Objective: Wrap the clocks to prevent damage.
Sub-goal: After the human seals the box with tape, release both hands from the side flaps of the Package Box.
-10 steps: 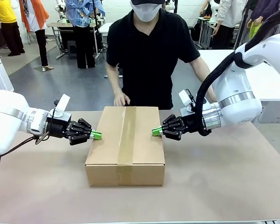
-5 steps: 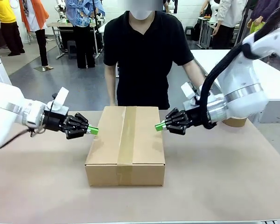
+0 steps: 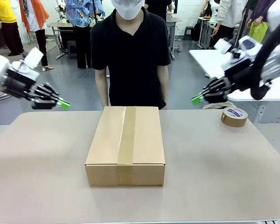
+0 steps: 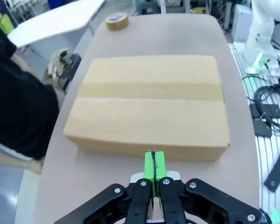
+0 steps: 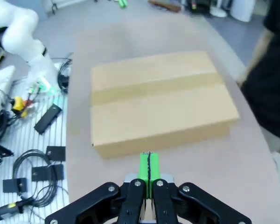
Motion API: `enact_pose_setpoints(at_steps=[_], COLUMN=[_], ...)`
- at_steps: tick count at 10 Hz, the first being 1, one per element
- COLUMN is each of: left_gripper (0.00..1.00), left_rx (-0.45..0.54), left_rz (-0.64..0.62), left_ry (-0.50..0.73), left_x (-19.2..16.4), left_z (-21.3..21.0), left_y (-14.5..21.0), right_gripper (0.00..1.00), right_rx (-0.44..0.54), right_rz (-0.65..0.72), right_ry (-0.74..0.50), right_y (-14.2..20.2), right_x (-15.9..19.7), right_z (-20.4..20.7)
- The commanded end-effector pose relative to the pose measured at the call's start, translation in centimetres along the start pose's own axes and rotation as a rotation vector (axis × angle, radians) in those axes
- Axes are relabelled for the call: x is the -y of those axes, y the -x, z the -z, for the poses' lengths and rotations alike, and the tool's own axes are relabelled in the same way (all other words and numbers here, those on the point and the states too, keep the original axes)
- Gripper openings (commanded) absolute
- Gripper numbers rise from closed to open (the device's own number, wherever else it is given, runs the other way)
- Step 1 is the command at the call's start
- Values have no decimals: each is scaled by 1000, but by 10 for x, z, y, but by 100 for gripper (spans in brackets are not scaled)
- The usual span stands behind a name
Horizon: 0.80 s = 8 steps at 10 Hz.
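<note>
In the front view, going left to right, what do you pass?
Left hand → taped cardboard box → right hand → roll of brown tape.

2 white arms are showing black cabling. The left gripper [image 3: 64,105] and right gripper [image 3: 195,99] are displaying black linked fingers, silver screws, and green pads [image 4: 154,165] pressed flat together. The person [image 3: 130,51] is wearing a black short-sleeved shirt and a white mask.
</note>
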<state>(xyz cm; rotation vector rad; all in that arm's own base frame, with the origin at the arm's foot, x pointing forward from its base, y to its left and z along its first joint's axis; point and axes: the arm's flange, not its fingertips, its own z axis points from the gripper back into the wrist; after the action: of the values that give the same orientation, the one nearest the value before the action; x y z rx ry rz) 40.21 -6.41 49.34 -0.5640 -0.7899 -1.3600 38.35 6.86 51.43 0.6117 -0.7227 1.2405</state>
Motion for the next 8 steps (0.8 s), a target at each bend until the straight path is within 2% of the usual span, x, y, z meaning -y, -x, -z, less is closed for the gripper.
enact_pose_setpoints(at_steps=[1,2,3,4,8], left_gripper=[0,0,0,0,0], left_rx=[-68,-70,-61,-57,-57], left_rz=[-24,-37,-22,-8,-8], left_ry=[-25,-49,-57,-47,-47], left_x=[11,14,16,8,8], left_z=[-27,-35,-34,-35,-35], left_y=[-3,-2,2,-4,-4], right_gripper=[1,1,1,1,1], right_rx=[-40,-59,-87,-38,-38], right_rz=[62,76,77,46,46], right_ry=[11,30,-11,37,37], right_y=[6,7,10,4,4], right_x=[-11,-14,-11,-6,-6], right_z=[-15,-19,-12,-25,-25])
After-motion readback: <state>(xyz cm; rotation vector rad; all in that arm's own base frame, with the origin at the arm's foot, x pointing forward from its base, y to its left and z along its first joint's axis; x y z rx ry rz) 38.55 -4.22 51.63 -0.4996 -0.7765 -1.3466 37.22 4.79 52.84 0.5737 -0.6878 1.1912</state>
